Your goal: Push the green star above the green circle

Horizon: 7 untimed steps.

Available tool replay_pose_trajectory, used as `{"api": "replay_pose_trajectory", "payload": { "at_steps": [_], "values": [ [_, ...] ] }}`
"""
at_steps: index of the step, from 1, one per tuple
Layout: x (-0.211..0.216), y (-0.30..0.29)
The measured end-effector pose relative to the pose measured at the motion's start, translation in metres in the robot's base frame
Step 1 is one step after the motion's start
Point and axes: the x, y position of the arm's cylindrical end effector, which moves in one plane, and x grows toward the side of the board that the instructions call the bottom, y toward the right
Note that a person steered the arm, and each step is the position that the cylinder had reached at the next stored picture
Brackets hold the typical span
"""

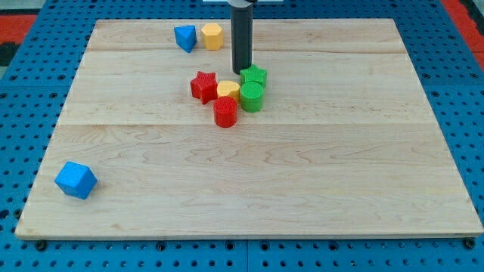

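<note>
The green star [255,75] lies just above the green circle [252,97], touching it, near the middle of the board's upper half. My tip [241,71] stands at the star's upper left edge, touching or nearly touching it. The rod rises straight up out of the view's top.
A yellow block [228,90] touches the green circle's left side, with a red star [203,86] to its left and a red cylinder [225,112] below. A blue block [185,37] and a yellow hexagon [212,35] sit near the top edge. A blue cube [76,180] lies at the lower left.
</note>
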Motion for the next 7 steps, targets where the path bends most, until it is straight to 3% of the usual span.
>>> {"api": "replay_pose_trajectory", "payload": {
  "at_steps": [7],
  "values": [
    [-0.014,0.01]
  ]
}}
